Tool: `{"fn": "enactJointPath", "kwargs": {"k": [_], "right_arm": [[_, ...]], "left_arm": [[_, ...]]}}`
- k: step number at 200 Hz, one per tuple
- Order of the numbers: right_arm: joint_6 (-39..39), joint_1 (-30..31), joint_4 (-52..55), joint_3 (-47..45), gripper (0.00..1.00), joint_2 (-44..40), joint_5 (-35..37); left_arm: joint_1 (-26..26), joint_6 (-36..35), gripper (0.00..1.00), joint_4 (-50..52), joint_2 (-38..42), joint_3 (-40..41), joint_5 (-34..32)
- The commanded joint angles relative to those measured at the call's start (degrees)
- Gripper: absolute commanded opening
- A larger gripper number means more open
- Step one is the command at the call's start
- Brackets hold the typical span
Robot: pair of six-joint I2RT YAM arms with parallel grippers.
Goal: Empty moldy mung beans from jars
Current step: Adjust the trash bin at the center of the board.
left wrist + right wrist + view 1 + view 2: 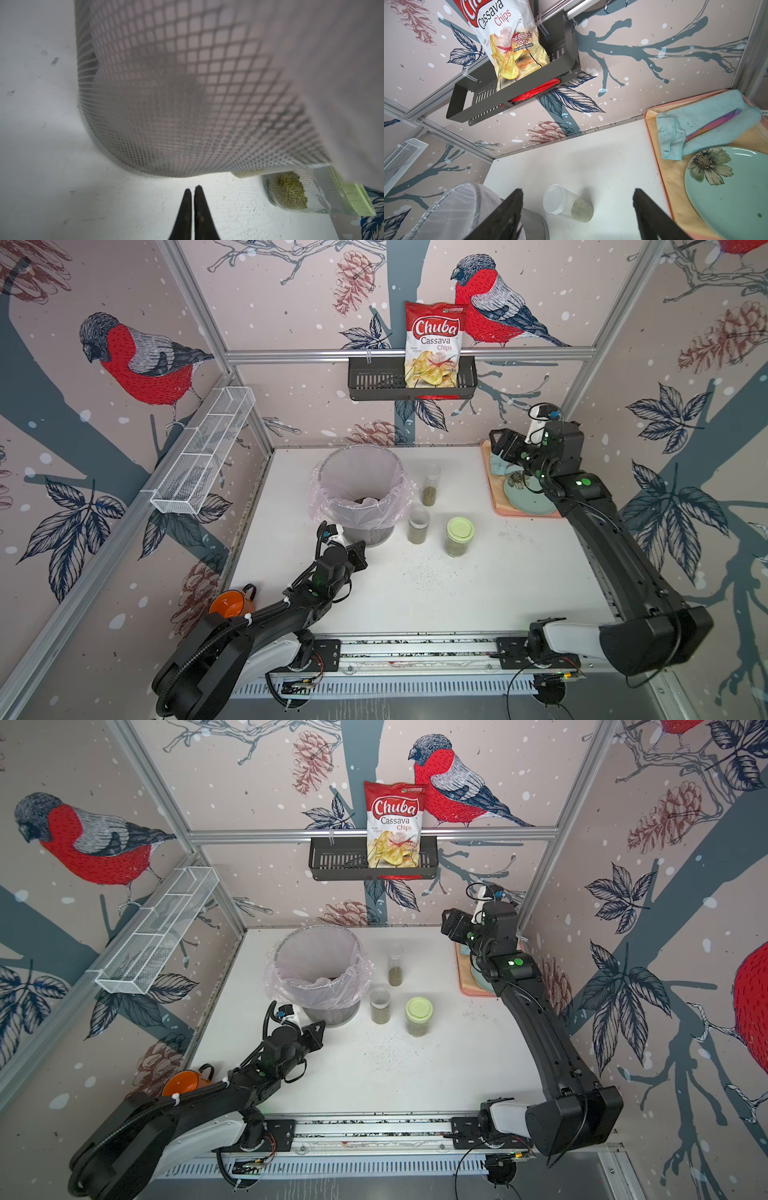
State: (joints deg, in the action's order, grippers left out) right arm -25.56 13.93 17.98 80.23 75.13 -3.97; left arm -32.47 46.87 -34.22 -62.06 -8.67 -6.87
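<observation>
Holds left arm low and stretched forward, left gripper point(192, 188) pinched shut on nothing, tips just short of the mesh bin point(359, 489). Holds right arm raised at back right, right gripper point(577, 190) spread wide, empty. Shows tall tube point(430, 485), short cylinder point(418, 524), green-lidded jar point(459, 537) upright on the table point(478, 593) beside bin, mung beans point(288, 191) inside.

Bright even light, soft shadows, wide-angle bowing at edges, mesh bin point(187, 93) blurred up close
</observation>
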Motion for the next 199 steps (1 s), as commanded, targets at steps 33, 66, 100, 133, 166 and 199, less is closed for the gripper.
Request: {"fn": "enactJointPath", "kwargs": {"k": [33, 66, 100, 133, 166, 199], "right_arm": [[0.25, 0.13, -1.99, 0.04, 0.83, 1.05, -2.14], [0.47, 0.29, -1.65, -0.09, 0.83, 0.64, -2.10], [0.60, 0.62, -0.50, 0.49, 0.84, 0.71, -0.76], [-0.45, 0.88, 4.62, 3.49, 0.85, 2.54, 7.04], [-2.51, 1.78, 9.19, 6.76, 0.86, 4.67, 12.69], [-7.58, 1.97, 13.83, 9.17, 0.87, 5.72, 14.67]], "left_arm": [[2.94, -2.37, 0.00, -9.81, -7.88, -3.30, 3.82], [3.21, -1.97, 0.00, -10.02, -9.16, -4.23, 5.03], [3.11, -0.25, 0.00, 0.43, -2.02, -3.90, 4.78], [2.32, 1.88, 0.00, 21.04, 12.71, -3.51, 0.20], [2.19, 3.05, 0.00, 40.22, 24.11, -4.92, -2.72], [-0.73, 2.36, 0.63, 55.60, 25.09, -12.74, -5.47]]}}
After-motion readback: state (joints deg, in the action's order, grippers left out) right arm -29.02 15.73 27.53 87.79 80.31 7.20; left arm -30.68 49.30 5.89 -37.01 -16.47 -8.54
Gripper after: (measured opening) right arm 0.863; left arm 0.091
